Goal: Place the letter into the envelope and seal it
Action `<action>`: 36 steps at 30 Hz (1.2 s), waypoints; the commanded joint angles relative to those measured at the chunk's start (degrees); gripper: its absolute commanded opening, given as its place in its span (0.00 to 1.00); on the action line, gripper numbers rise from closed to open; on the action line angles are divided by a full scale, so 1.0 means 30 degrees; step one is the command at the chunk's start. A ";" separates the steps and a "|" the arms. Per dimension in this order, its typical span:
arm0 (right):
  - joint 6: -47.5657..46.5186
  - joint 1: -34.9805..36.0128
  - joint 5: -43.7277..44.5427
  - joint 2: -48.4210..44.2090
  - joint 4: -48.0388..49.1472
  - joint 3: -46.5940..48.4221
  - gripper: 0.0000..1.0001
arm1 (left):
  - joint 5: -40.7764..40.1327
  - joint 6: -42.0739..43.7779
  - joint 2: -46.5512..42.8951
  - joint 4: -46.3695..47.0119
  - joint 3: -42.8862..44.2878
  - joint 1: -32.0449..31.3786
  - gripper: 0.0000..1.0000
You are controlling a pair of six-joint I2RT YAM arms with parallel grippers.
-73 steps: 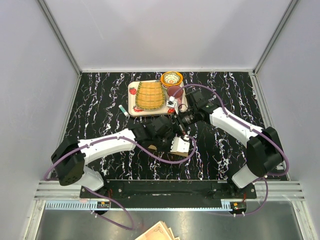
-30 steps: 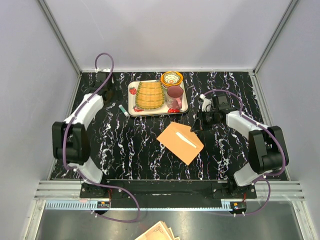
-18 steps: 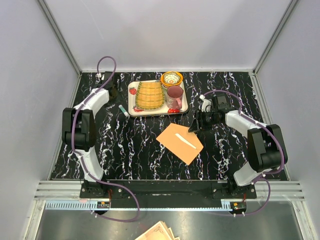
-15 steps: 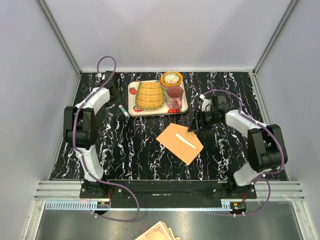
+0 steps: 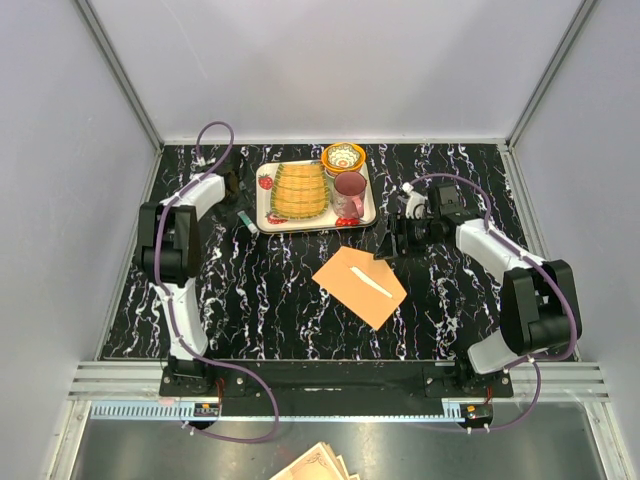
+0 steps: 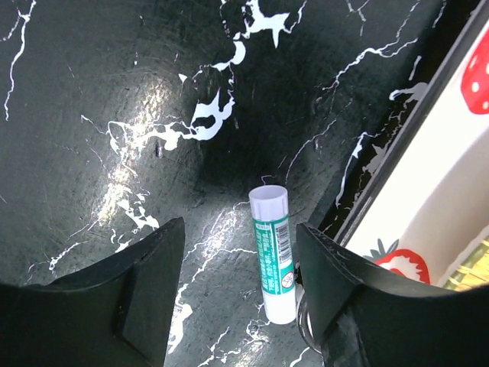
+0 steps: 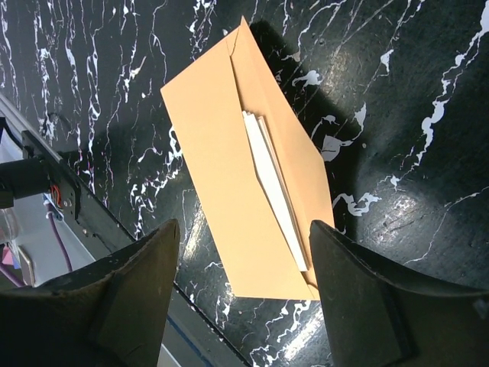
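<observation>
Already tucked in, not yet sealed.
Only the left wrist view shows the left gripper (image 6: 238, 229) spread open astride the green-and-white glue stick (image 6: 273, 260), lower centre, beside the white strawberry-print tray (image 6: 428, 191). The right wrist view shows the pale folded paper letter (image 7: 273, 191) peeking from the orange-tan kraft envelope (image 7: 214, 191), mid-frame, under the released, empty right gripper (image 7: 244, 229).
</observation>
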 commanded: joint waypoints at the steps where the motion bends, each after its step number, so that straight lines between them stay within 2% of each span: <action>1: 0.0218 -0.0062 -0.0560 -0.0749 -0.0248 0.1030 0.75 | -0.0101 -0.0722 0.0529 -0.0108 0.1071 0.0271 0.63; 6: 0.0394 -0.0033 -0.0970 -0.0721 -0.0424 0.1440 0.77 | 0.0193 -0.0839 0.1146 -0.0225 0.1453 0.0447 0.61; 12: 0.0394 -0.0062 -0.1146 -0.0720 -0.0570 0.1909 0.81 | 0.0867 -0.1190 0.1469 -0.0313 0.1512 0.0506 0.51; 16: 0.0365 -0.0033 -0.1293 -0.0779 -0.0658 0.2173 0.85 | 0.1130 -0.1542 0.1324 -0.0313 0.1045 0.0506 0.50; 21: 0.0189 -0.0033 -0.1293 -0.0809 -0.0716 0.2378 0.89 | 0.1336 -0.1952 0.1001 -0.0284 0.0400 0.0506 0.41; 25: -0.0015 -0.0033 -0.1293 -0.0750 -0.0776 0.2554 0.93 | 0.1658 -0.2099 0.0796 -0.0284 0.0223 0.0506 0.39; 30: -0.0279 -0.0033 -0.1673 -0.0662 -0.0892 0.2847 0.97 | 0.1922 -0.2158 0.0592 -0.0196 -0.0127 0.0564 0.23; 33: -0.0659 -0.0033 -0.2229 -0.0750 -0.0980 0.3080 0.98 | 0.2564 -0.2042 -0.0139 0.0183 -0.0624 0.0711 0.02; 36: -0.1187 -0.0004 -0.3370 -0.1012 -0.1565 0.3666 0.98 | 0.3792 -0.1633 -0.2449 0.1440 -0.1792 0.1003 0.00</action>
